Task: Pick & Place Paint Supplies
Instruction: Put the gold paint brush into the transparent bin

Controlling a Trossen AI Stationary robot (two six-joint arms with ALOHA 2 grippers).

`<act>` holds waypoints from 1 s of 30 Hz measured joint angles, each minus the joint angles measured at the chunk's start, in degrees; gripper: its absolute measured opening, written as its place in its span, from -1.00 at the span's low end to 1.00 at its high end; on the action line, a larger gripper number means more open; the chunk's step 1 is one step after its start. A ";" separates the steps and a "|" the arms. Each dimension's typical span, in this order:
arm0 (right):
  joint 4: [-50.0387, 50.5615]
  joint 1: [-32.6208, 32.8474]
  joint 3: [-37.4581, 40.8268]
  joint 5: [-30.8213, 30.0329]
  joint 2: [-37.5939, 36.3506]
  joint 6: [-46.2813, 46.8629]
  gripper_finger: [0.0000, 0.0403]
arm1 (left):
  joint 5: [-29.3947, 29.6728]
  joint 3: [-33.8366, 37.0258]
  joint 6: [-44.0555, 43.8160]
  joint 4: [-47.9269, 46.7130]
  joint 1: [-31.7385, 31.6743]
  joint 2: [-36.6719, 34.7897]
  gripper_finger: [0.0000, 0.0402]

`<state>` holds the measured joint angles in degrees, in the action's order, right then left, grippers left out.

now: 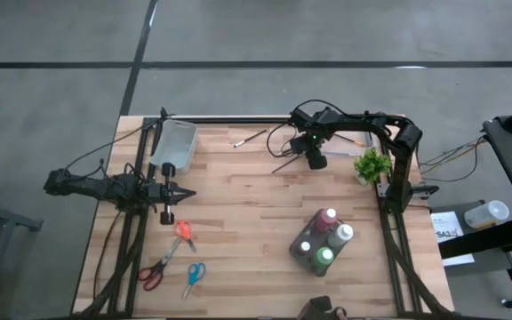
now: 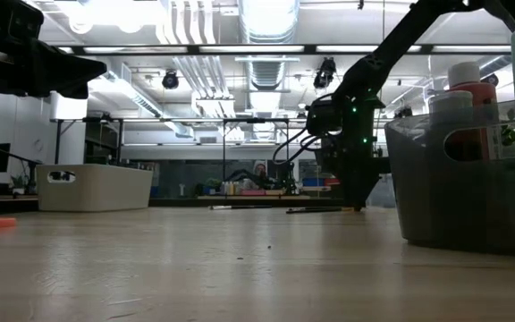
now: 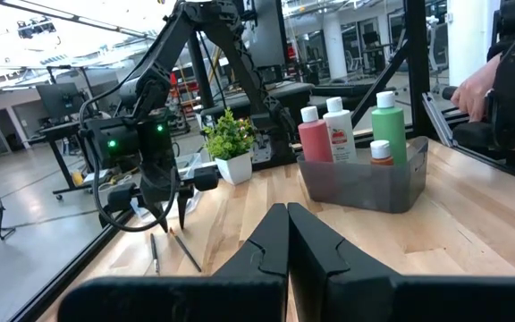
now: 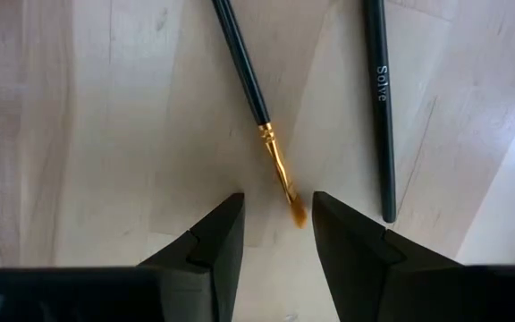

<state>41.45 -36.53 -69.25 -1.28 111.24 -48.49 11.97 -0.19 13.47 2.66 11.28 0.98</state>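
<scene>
My right gripper [image 4: 277,215] is open and points down at the table's far middle [image 1: 314,160]. Its fingertips stand on either side of the bristle end [image 4: 293,207] of a thin dark paintbrush [image 4: 244,72] with a gold ferrule, which lies flat on the wood. A second dark brush [image 4: 381,107] lies beside it, and a third brush [image 1: 249,138] lies farther left. Four paint bottles, dark red [image 1: 329,216], white [image 1: 343,234], green [image 1: 325,258] and red [image 1: 306,248], stand in a grey bin [image 1: 302,233]. My left gripper [image 3: 286,246] is shut and hovers at the table's left [image 1: 169,191].
A white bin [image 1: 174,147] sits at the far left and a small potted plant [image 1: 372,164] at the far right. Two scissors [image 1: 154,272] [image 1: 194,276] and an orange tool [image 1: 183,231] lie near left. A person's hand [image 3: 472,89] shows at the table's near side.
</scene>
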 joint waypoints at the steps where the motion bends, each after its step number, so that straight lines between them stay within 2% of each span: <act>1: 0.02 0.00 0.01 0.00 -0.01 -0.01 -0.39 | 0.00 0.00 0.00 0.00 -0.01 0.02 -1.00; 11: 0.36 0.04 0.22 0.28 -0.06 0.44 -0.93 | 0.02 0.00 0.00 0.00 0.01 0.01 -1.00; 30: -0.11 0.04 0.20 0.26 -0.19 0.50 -0.94 | 0.00 0.00 0.00 0.00 0.01 0.01 -1.00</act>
<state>41.34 -36.49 -69.06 -1.02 111.06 -47.99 11.97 -0.19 13.47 2.66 11.29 0.98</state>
